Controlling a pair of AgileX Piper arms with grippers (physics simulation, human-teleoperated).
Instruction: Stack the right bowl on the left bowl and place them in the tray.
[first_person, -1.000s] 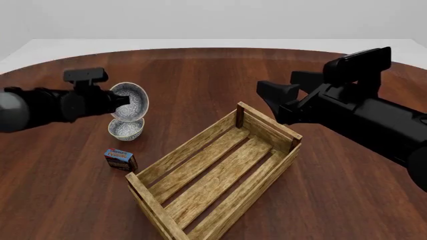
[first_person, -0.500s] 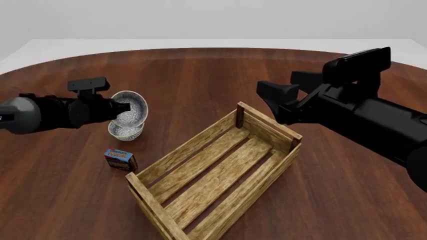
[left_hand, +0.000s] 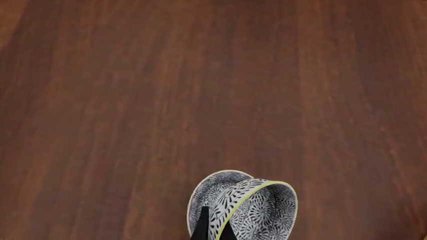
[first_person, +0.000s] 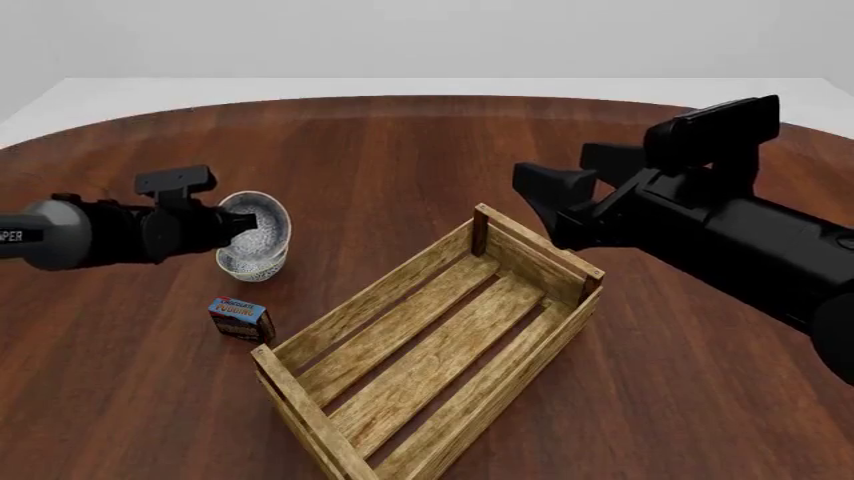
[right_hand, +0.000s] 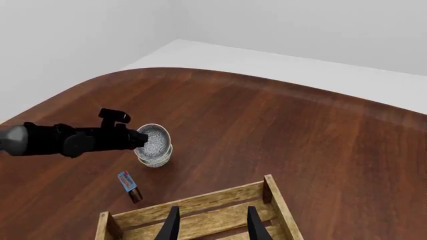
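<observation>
The left gripper (first_person: 230, 227) pinches the right bowl (first_person: 259, 226), tilted into the left bowl (first_person: 254, 264), at ten o'clock from the tray (first_person: 430, 345). Right wrist view alone shows the right gripper (right_hand: 208, 224) spread.

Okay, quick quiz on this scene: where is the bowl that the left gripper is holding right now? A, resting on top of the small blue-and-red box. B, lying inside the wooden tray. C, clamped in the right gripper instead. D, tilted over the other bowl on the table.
D: in the front view the left gripper holds the right bowl tilted over the left bowl, well outside the tray.
</observation>
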